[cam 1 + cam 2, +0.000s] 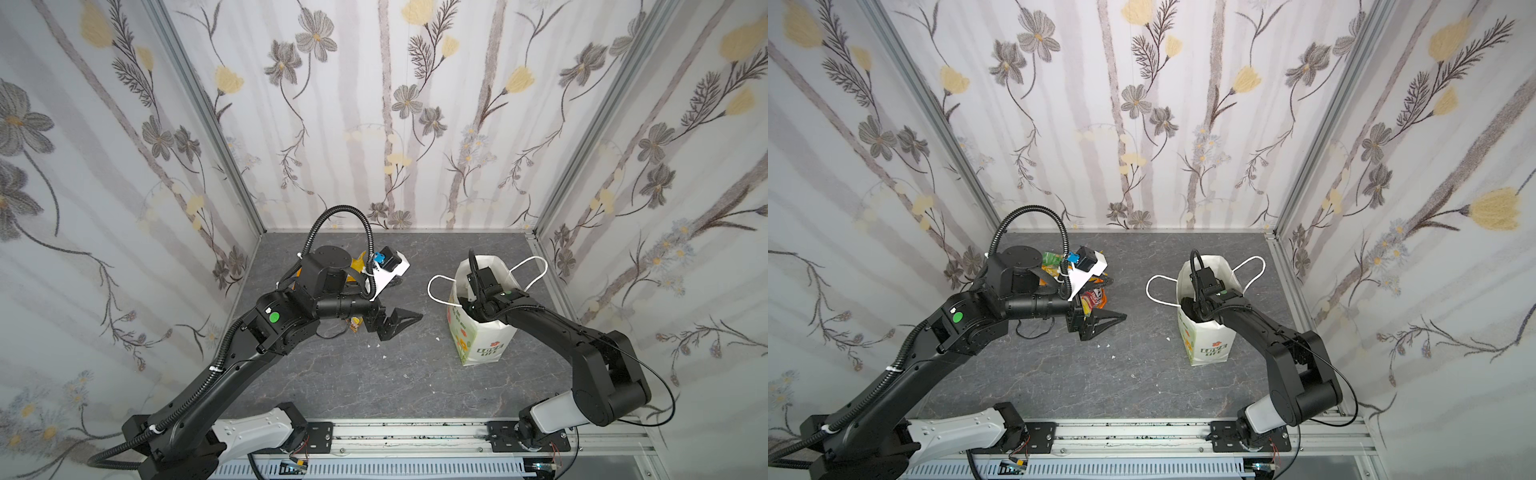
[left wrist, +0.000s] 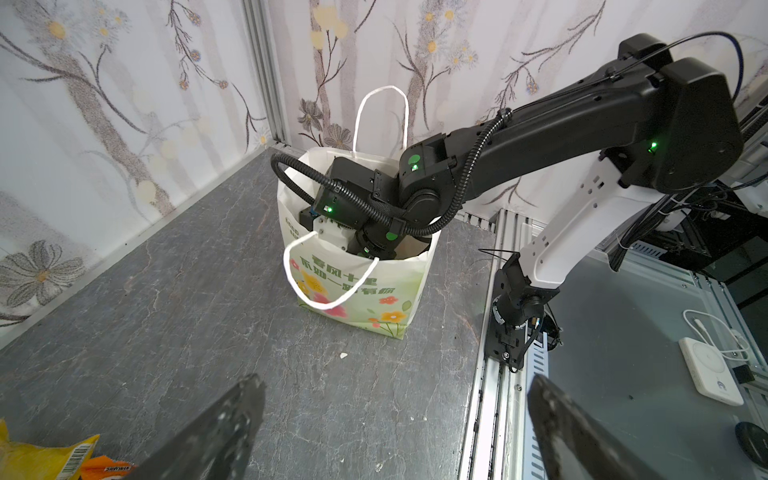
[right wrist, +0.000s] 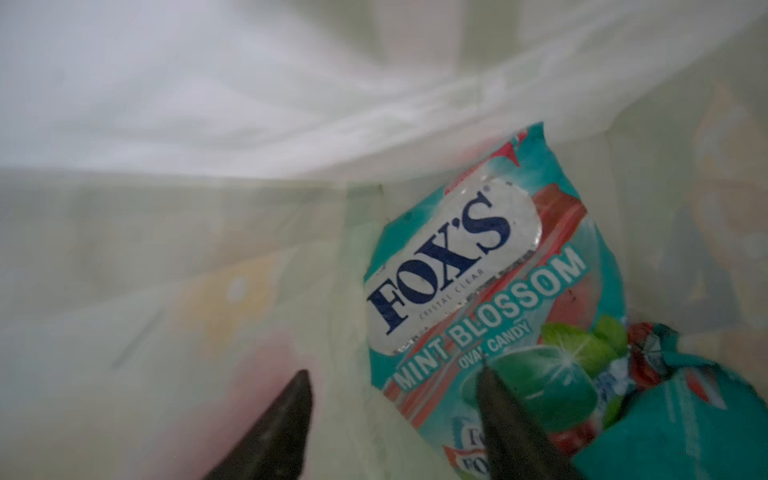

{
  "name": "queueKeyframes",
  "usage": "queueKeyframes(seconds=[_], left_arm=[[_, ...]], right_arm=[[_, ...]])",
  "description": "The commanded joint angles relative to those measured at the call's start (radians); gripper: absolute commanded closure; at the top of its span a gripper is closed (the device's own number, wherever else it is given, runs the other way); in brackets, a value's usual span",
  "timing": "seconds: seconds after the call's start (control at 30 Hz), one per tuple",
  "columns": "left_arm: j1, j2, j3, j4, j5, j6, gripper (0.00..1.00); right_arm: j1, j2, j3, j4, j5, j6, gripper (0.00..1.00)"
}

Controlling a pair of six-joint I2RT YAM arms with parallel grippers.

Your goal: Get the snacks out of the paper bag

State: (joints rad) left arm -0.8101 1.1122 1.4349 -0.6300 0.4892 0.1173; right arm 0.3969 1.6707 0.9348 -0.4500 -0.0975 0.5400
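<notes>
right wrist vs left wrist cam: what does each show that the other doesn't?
Right wrist only: the inside of the paper bag, a teal FOX'S Mint Blossom packet lying against its wall, and the open right gripper, one fingertip over that packet.

Left wrist only: the bag's printed outside with its cord handles, the right arm reaching down into it, the open left gripper above the table, and a yellow packet and an orange packet lying out on it.

Both: the paper bag, from within and from outside.
</notes>
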Motion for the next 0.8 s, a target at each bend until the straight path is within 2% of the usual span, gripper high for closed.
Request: queueKeyframes(seconds=[0.0,0.2,0.3,0.37,0.53,0.63,0.73,0.77], left_arm=[[0.0,-0.005,0.001,0.0,-0.007,0.013,0.0],[0.0,-0.006,-0.002,0.0,-0.008,0.009,0.01],[0.001,-0.005,-0.002,0.001,-0.008,0.008,0.01],[0.001,-0.005,-0.001,0.001,-0.007,0.008,0.0],[0.001,-0.005,0.0,0.001,-0.008,0.008,0.0],[0.001,-0.002,-0.001,0.002,-0.008,0.007,0.0],[0.0,-0.001,-0.001,0.001,-0.008,0.006,0.0],[0.002,-0.002,0.0,0.001,-0.009,0.006,0.0]], right_arm=[[0.002,0.032,-0.011,0.048,-0.011,-0.005,0.22],[0.002,0.088,-0.068,0.117,-0.031,-0.002,0.18],[0.003,0.114,-0.089,0.135,-0.035,-0.001,0.24],[0.002,0.127,-0.094,0.139,-0.037,0.0,0.32],[0.002,0.095,-0.092,0.139,-0.038,0.001,0.67],[0.002,0.071,-0.08,0.127,-0.033,0.001,0.84],[0.002,0.047,-0.073,0.116,-0.035,0.003,0.99],[0.002,0.039,-0.071,0.113,-0.034,0.003,1.0]])
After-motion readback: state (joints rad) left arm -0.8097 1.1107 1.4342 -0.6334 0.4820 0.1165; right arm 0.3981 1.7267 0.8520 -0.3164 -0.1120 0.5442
